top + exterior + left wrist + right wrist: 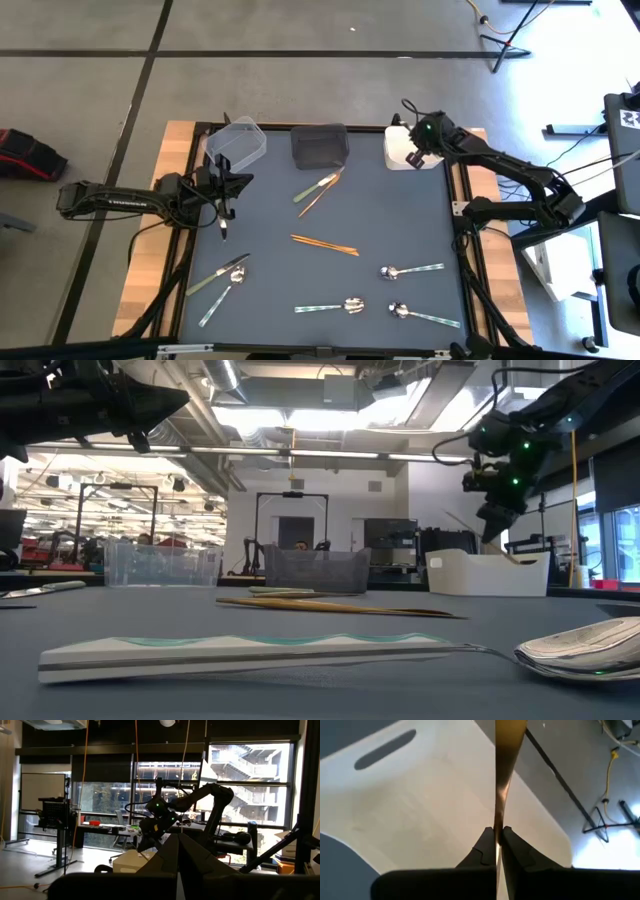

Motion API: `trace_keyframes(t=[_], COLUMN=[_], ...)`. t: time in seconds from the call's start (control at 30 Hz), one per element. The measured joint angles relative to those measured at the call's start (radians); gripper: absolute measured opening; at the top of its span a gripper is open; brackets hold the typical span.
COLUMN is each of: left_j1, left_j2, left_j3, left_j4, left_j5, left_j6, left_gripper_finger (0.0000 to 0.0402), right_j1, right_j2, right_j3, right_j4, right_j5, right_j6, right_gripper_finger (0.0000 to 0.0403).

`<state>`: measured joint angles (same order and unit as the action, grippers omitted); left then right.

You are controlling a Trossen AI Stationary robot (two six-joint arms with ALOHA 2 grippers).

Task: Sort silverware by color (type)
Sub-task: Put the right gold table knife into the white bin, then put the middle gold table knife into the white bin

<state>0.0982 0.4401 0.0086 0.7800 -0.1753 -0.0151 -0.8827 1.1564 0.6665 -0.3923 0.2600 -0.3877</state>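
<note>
Three square bins are standing along the far edge of the dark counter (400, 220) in the high view: a clear plastic bin (238, 141) at eleven o'clock, a dark mesh bin (319, 145) at twelve and a white plastic bin (397, 150) at one. The right gripper (412, 158) is hovering over the white bin, while the left gripper (224, 205) is waiting near the counter's nine o'clock edge; it is shut. Loose silverware is lying well apart: a pair of slim copper-orange sticks (324, 244) at the centre, an olive-green piece crossed with a copper piece (319, 190) just toward twelve, shiny silver spoons (410, 270) toward five and six, and more pieces (220, 277) at seven.

In the low view, the right gripper (497, 510) is hanging above the white bin (487, 573), with a thin stick angling down from it.

The left wrist view is looking across the room at the other arm and showing nothing of the silverware.

In the right wrist view, the right gripper (495, 837) is pinching a thin copper-orange utensil (506, 755) edge-on between pressed-together fingers, above the white bin's floor (420, 810).

These pieces are probably light, stiff and slick, and lying flat they offer little height, so gripping mid-handle across the narrow width seems best; a held piece may pivot in the pinch.
</note>
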Motion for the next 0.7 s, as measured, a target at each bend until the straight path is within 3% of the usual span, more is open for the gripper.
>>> trace_keyframes(t=[0.33,0.53,0.7], left_j1=[0.0,0.0,0.0], left_j2=[0.0,0.0,0.0], left_j3=[0.0,0.0,0.0], left_j4=[0.0,0.003,0.013], left_j5=[0.0,0.001,0.001], left_j6=[0.0,-0.008,-0.009], left_gripper_finger=[0.0,0.0,0.0], right_j1=[-0.002,-0.001,-0.001], right_j2=[0.037,0.075,0.063], right_j3=[-0.025,-0.021,0.111], right_j4=[0.017,0.022,-0.136], right_j5=[-0.005,0.023,0.038], right_j6=[0.019,0.016,0.059], right_gripper_finger=[0.001,0.0089,0.0146])
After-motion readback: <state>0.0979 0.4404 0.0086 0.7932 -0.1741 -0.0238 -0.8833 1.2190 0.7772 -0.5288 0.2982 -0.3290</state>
